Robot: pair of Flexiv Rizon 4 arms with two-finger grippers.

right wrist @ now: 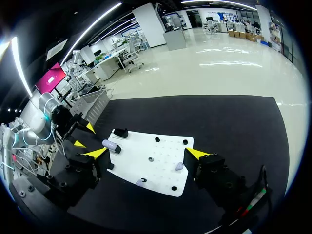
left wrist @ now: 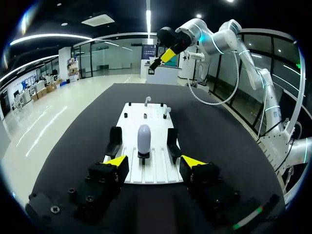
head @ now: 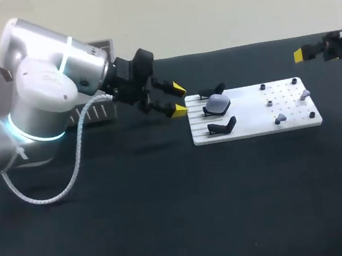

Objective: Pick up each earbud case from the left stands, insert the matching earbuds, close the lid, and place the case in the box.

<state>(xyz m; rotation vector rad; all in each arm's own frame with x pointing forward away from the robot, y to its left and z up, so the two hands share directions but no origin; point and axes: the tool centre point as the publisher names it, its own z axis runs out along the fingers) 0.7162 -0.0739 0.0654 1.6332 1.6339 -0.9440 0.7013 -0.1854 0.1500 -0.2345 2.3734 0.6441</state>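
On the black table (head: pixel 170 216), the left arm (head: pixel 46 87) is stretched toward the white board (head: pixel 253 126), its left gripper (head: pixel 178 100) spread wide and empty just short of the stands (head: pixel 222 127), seemingly lined up for the lavender earbud case (head: pixel 218 103) perched on the middle stand. The right gripper (right wrist: pixel 146 153) is held wide open beyond the earbuds (head: pixel 305 94).

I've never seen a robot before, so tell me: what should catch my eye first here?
The big silver left arm with its glowing ring, whose open, yellow-tipped pincer hangs beside a white board. On it, a pale lilac earbud case sits between two empty black stands.
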